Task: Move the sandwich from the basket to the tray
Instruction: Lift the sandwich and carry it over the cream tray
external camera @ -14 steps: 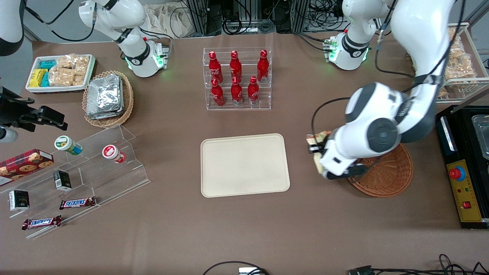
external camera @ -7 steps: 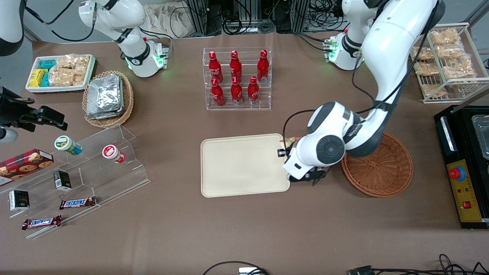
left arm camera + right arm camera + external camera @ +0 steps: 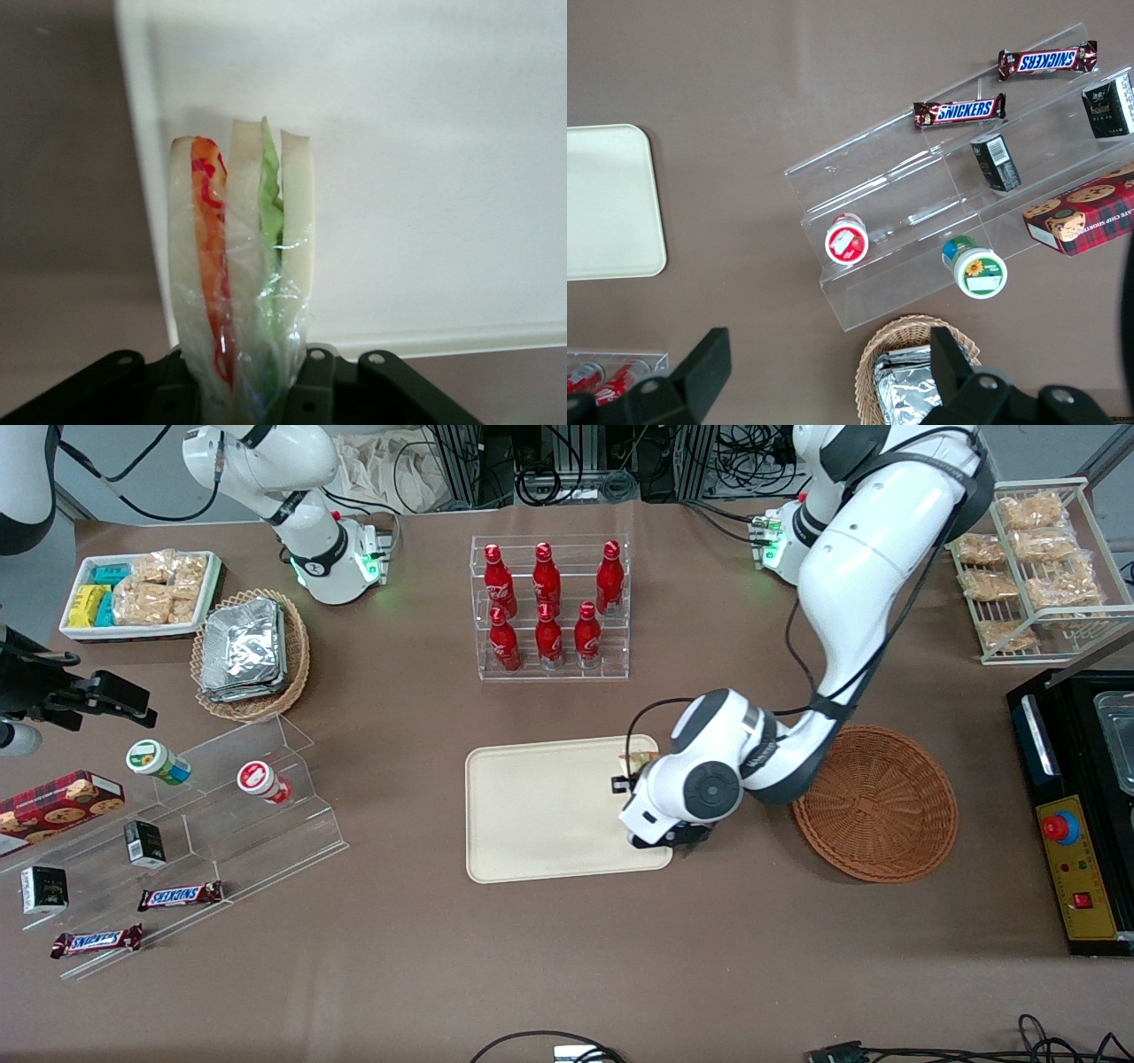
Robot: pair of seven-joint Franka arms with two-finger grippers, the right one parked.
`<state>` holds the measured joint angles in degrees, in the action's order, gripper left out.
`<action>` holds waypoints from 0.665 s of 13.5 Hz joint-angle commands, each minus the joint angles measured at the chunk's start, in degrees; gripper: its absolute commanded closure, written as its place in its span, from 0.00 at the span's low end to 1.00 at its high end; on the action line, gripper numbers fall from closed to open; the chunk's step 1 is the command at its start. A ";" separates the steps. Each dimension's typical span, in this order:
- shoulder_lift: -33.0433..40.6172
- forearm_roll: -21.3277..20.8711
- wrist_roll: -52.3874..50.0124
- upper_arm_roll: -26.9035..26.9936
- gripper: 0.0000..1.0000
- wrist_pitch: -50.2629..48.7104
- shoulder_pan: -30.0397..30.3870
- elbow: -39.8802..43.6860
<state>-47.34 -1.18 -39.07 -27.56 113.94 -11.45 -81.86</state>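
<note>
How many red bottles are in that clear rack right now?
6 red bottles stand in the clear rack: three on the upper step, three on the lower. The gripper holds the sandwich over the tray.

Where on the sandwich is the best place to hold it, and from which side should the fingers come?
Grip the sandwich across its two flat bread faces, at one end of the wedge, coming in along the layers. The gripper holds it this way above the tray: fingers press the bread slices together, so the orange-red and green fillings stay sandwiched. The clear wrap looks slippery, so squeezing the edges would probably slip.
</note>
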 commanded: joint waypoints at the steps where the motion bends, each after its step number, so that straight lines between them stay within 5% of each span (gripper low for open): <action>1: -2.67 -1.02 -0.48 0.31 0.77 1.37 -0.50 2.23; 7: -4.34 -3.92 -0.57 0.31 0.69 1.72 -0.41 2.15; 8: -4.43 -3.92 -0.57 0.31 0.22 1.72 -0.41 2.23; 9: -4.35 -4.36 -0.48 0.40 0.00 1.81 -0.33 2.15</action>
<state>-50.52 -4.11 -39.03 -27.06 115.93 -11.55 -81.70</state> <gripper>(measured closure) 0.648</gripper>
